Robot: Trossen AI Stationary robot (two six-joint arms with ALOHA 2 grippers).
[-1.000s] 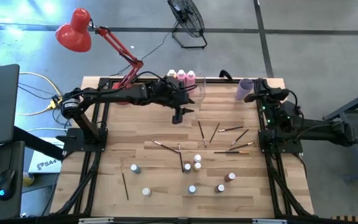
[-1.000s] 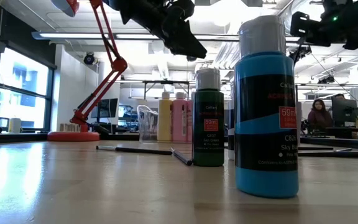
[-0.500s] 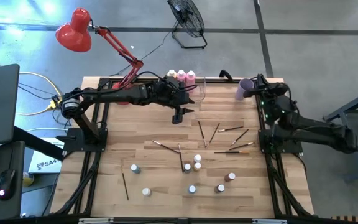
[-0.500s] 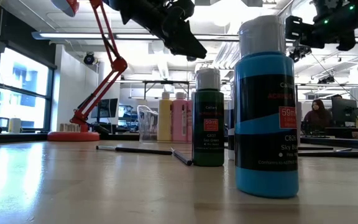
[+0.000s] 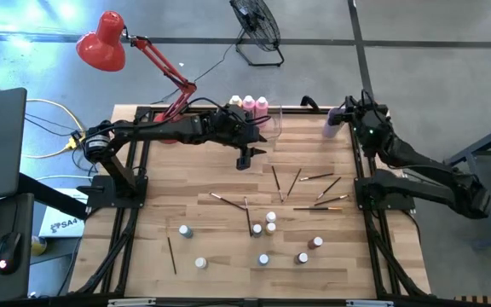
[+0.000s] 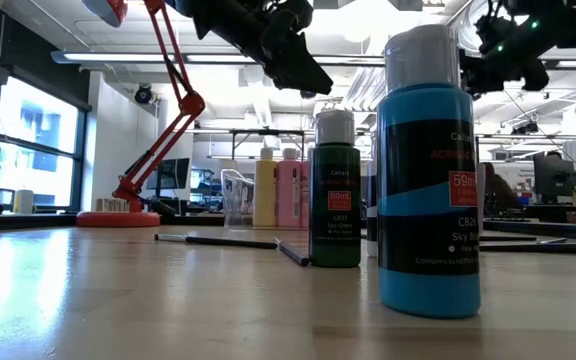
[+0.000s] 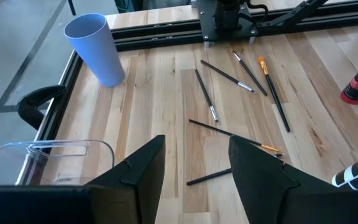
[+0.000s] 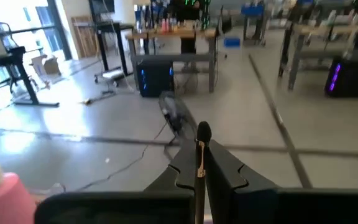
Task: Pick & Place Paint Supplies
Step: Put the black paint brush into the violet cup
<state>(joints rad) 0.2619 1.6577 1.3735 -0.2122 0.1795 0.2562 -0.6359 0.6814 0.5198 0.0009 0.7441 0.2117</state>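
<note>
The right gripper (image 5: 348,112), beside the lilac cup (image 5: 334,123) at one o'clock, pinches a paintbrush (image 8: 199,167). The left gripper (image 5: 244,158) hangs spread and empty near centre. Small bottles (image 5: 264,228) and brushes (image 5: 303,181) scatter the wooden table (image 5: 211,247); a workshop lies beyond.

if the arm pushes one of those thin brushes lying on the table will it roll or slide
The brush looks round and slim, so a sideways push would probably roll it; a push along its length would likelier slide it. It lies flat on smooth wood, leaving little to grab. It seems light, so a nudge may skitter it into nearby brushes.
</note>
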